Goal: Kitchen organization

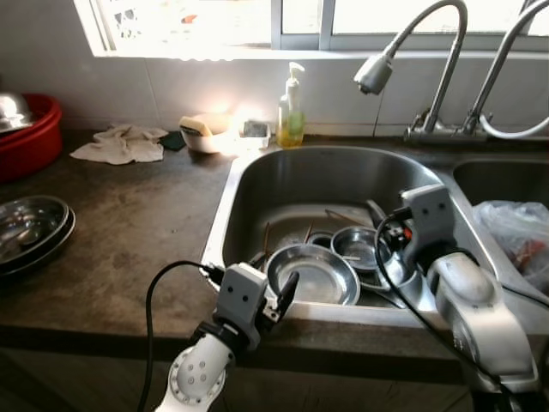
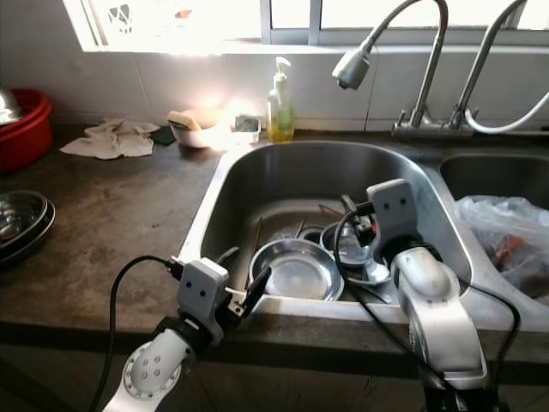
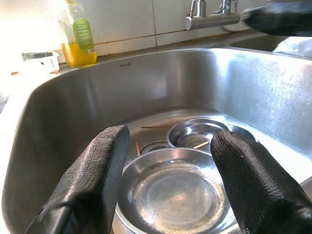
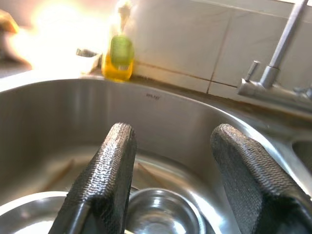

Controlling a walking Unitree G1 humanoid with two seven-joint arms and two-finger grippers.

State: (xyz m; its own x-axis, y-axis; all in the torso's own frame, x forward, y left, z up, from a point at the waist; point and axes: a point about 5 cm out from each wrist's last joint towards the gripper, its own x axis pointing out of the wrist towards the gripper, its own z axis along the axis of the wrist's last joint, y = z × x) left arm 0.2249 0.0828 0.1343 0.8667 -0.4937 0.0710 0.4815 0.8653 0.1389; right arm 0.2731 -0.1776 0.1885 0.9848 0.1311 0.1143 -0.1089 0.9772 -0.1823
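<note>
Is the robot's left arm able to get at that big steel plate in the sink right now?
Probably yes. The left gripper is open at the sink's near rim, with the wide steel plate just beyond its fingers and nothing between them.

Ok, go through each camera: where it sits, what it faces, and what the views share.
Head, left and right eye: look down at the sink; both arms show.
Left wrist: looks along the open left pincer at the large steel plate.
Right wrist: looks along the open right pincer at a small steel bowl.
Shared: the soap bottle.
</note>
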